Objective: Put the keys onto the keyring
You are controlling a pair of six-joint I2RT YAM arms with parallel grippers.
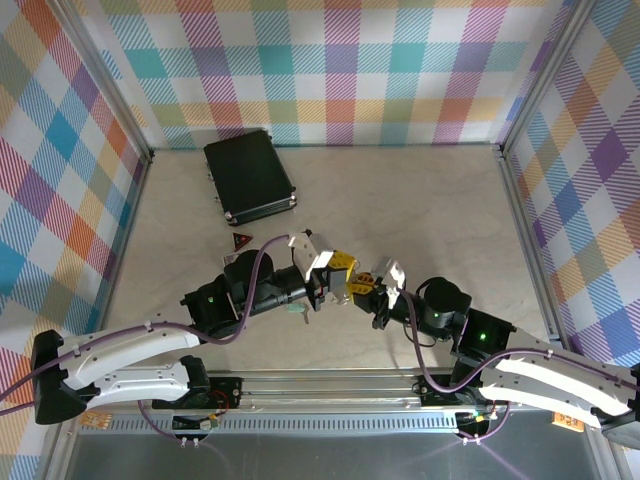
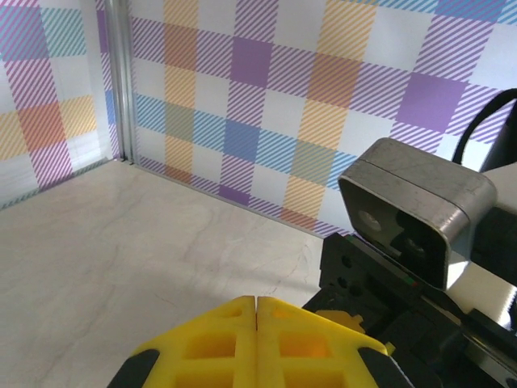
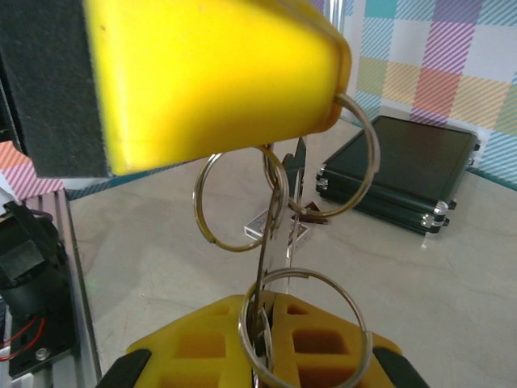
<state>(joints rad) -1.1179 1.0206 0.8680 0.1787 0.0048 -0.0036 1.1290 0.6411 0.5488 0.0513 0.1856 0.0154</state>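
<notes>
You are holding the keyring point(image 3: 273, 238) up off the table point(image 3: 420, 307) between both arms. The left gripper point(image 2: 257, 323) is pressing together on one of its small rings, and the right gripper point(image 3: 262, 339) is clamping on the flat metal strip and the rings bunched lower down. The key point(image 1: 297, 310) appears to be lying on the table just beneath the left wrist, a small teal speck apart from both grippers, though it is too small to be sure of.

The trouble ahead is that both grippers are occupied while the key is waiting below. If you are letting go with one gripper to fetch it, the keyring may swing or twist on the thin wire and slide out of the other's yellow pads. Pulling the arms apart could drag a ring free or bend it. A dropped keyring could knock the key aside. The wrists are also working very close together and could bump.

No brand or writing is reading clearly. The black case point(image 3: 404, 166) is showing no label, and the red triangular tag point(image 1: 241, 241) beside it is too small to make out.
</notes>
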